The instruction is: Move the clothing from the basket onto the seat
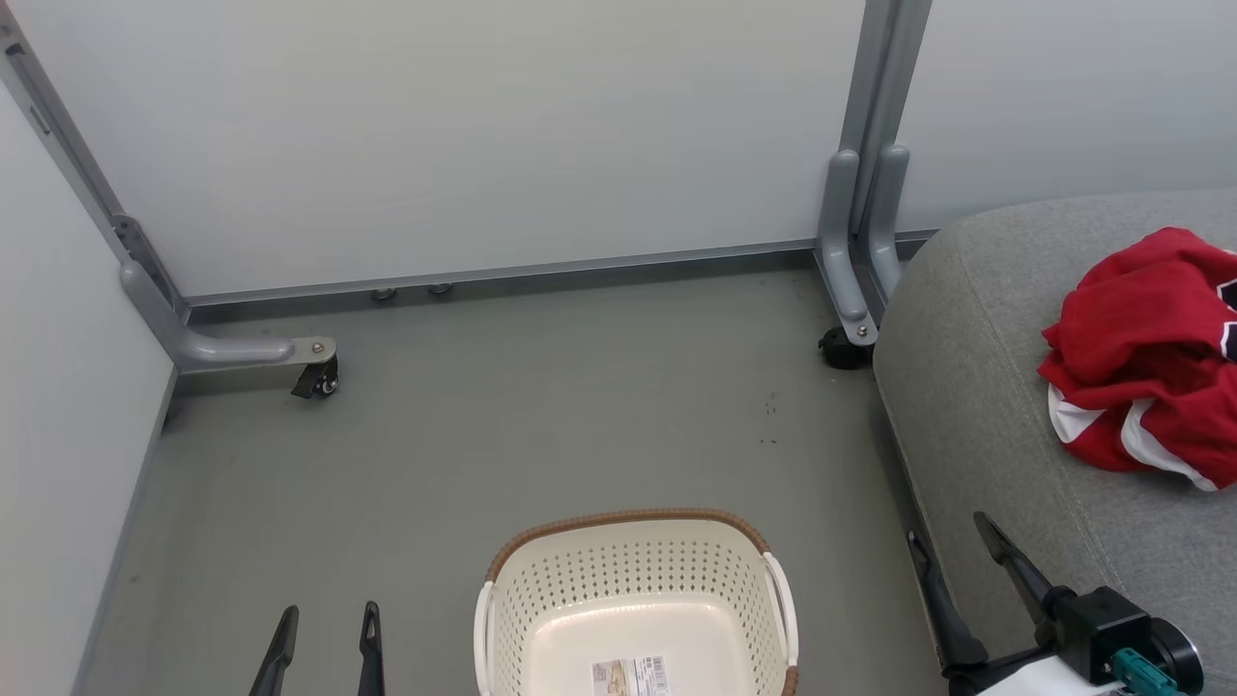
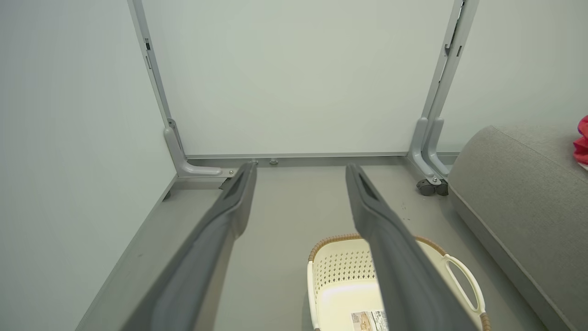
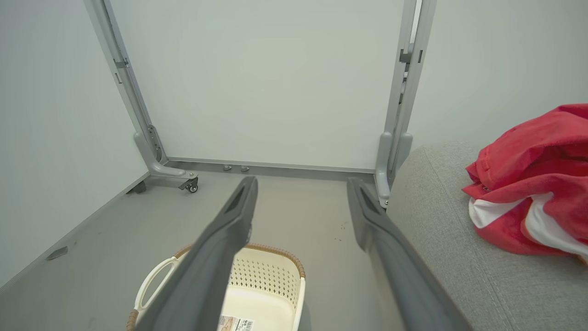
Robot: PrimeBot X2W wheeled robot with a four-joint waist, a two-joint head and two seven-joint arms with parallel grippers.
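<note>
1. The clothing (image 1: pixel 1145 358) lies crumpled on the seat (image 1: pixel 976 387) at the frame's right edge. The basket (image 1: pixel 628 570), bottom centre, holds just its paper label (image 1: pixel 630 675), so the transfer is still to be done.
2. The left hand (image 1: pixel 330 611) at lower left and the right hand (image 1: pixel 947 528) at lower right are both released and carry nothing.
3. The next move probably calls for picking up the clothing.
4. A wheeled partition foot (image 1: pixel 242 348) stands at upper left on the floor (image 1: pixel 541 416), well apart from the basket. Nothing obstructs.
</note>
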